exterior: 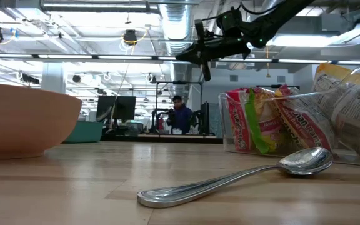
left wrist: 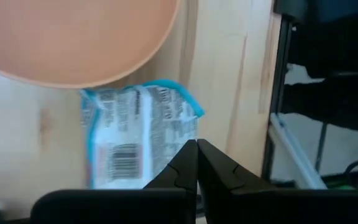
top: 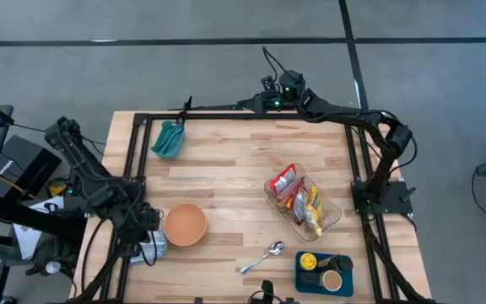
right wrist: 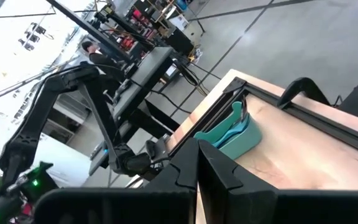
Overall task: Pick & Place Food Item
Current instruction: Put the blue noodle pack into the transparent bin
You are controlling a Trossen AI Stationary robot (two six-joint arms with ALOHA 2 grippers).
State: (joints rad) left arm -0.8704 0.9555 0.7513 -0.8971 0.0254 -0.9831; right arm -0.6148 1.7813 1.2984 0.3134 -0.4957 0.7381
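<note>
A blue and white food packet lies flat on the wooden table next to the orange bowl, near the left front corner; it also shows in the high view. My left gripper is shut, with nothing between its fingers, and its tips stand over the packet's edge; it shows beside the bowl in the high view. My right gripper is shut and empty, held high over the middle of the table's far edge, well to the right of a teal dish.
A clear tub with several food packets stands right of centre. A metal spoon lies near the front edge. A blue tray with small cups sits at the front right. A black frame rail runs along the table's left edge.
</note>
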